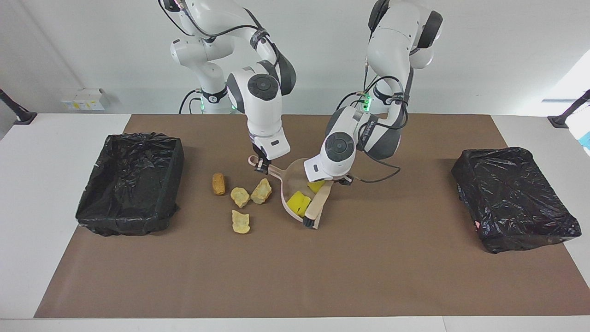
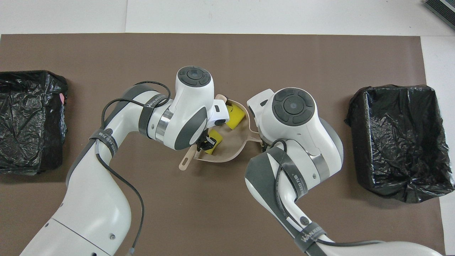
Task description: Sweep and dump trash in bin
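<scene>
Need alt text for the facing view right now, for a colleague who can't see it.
The right hand holds the beige dustpan by its handle while the left hand holds the brush against its mouth, yellow sponge bits inside. Four tan lumps lie on the mat beside it, toward one black-lined bin.

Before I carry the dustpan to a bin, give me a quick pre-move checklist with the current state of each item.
1. Right pincer shut on dustpan handle: ok.
2. Left pincer shut on brush handle: ok.
3. Yellow sponge bits inside the pan: two show; third cannot tell.
4. All trash collected: not ok; four tan lumps lie on the mat beside the pan, toward the right arm's end.
5. Brush clear of the pan mouth: not ok; it lies across the pan's open edge.
6. Open bin ready at the right arm's end: ok.
</scene>
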Robot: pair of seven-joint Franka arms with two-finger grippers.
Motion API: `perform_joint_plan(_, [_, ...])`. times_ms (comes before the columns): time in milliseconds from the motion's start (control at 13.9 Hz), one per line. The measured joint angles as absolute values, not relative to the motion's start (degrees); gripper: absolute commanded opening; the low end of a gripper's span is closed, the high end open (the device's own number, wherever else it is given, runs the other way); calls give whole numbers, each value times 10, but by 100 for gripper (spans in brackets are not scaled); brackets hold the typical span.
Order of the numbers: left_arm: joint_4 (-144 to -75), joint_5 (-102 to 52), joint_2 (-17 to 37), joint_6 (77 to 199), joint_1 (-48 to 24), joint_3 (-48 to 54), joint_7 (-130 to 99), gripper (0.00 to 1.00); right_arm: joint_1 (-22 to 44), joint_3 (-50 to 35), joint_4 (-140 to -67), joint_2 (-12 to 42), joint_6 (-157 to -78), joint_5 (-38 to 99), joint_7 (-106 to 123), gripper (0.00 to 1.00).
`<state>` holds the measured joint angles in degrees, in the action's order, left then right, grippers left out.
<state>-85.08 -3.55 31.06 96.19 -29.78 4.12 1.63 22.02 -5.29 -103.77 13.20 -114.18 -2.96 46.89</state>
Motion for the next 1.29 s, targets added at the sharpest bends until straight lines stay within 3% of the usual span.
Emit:
perform_joint_plan(790, [-841,-63,255,880,-298,42,-58,0,190,-52,-1043,135,-1206,-23,598,0])
perform_joint_plan(1294, [-841,-87,252,858,-299,49,-98,0,183,-52,-1050,135,-1223,15,637,0])
